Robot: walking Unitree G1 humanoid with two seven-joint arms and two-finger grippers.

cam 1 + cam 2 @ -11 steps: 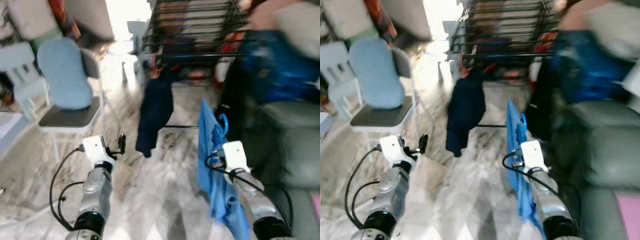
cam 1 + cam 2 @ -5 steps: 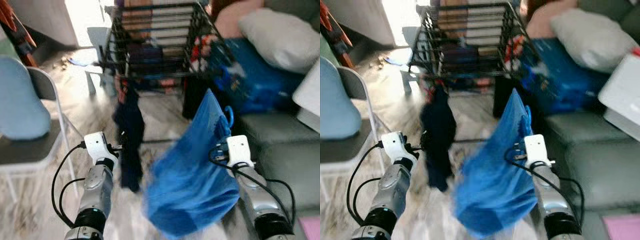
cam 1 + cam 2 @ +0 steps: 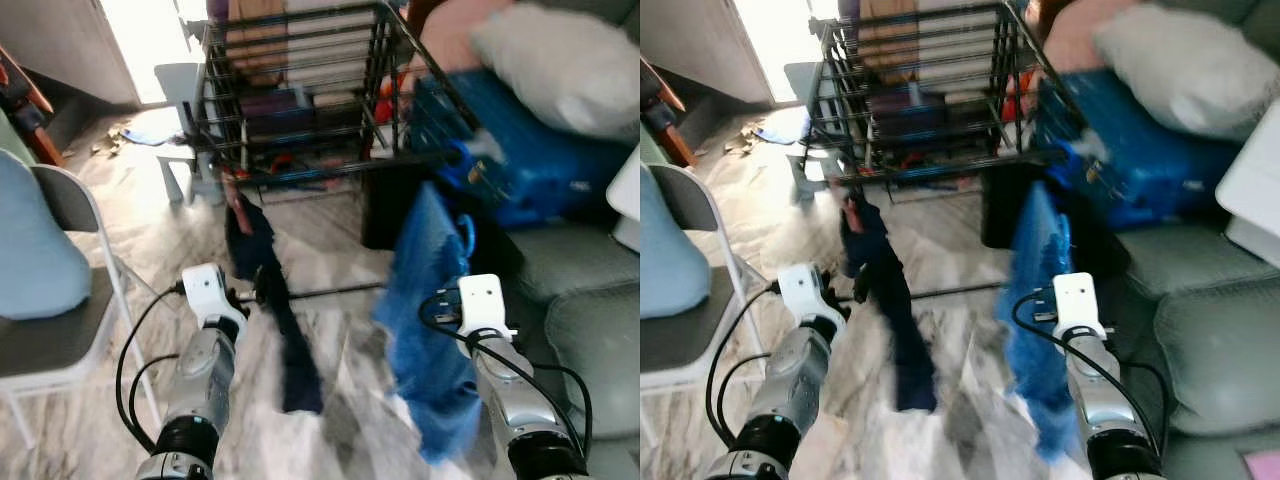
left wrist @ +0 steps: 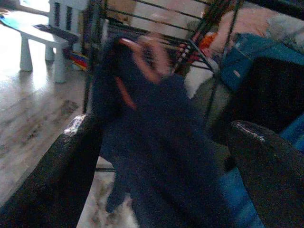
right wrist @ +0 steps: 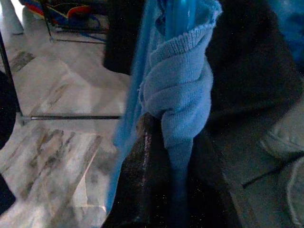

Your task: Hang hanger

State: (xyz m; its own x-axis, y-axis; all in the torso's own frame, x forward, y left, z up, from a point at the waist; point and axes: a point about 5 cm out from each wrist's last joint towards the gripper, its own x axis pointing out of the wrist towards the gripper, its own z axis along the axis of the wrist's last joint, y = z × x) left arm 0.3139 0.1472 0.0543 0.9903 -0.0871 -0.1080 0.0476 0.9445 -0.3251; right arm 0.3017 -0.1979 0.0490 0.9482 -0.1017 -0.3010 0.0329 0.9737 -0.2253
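Note:
My right gripper (image 3: pixel 441 303) is shut on a blue plastic hanger (image 5: pixel 178 19) with a blue knitted garment (image 3: pixel 428 330) draped on it. The garment hangs down in front of my right arm. A black wire drying rack (image 3: pixel 300 100) stands ahead. From its lower front edge a dark navy garment (image 3: pixel 272 300) hangs on a reddish hanger (image 4: pixel 142 61). My left gripper (image 3: pixel 258 293) is open right at this navy garment, which shows between its two fingers (image 4: pixel 78 147) in the left wrist view; whether they touch it I cannot tell.
A grey sofa (image 3: pixel 580 280) on the right carries a blue bag (image 3: pixel 520 150) and a white pillow (image 3: pixel 570 60). A folding chair with a light-blue cushion (image 3: pixel 35 260) stands on the left. A white stool (image 3: pixel 180 90) is beside the rack. Marble floor (image 3: pixel 340 260) lies between.
The camera has swung toward the rack, which is now nearer and central. The blue garment, flared out to the left half a second ago, hangs down again. The navy garment's lower end has swung.

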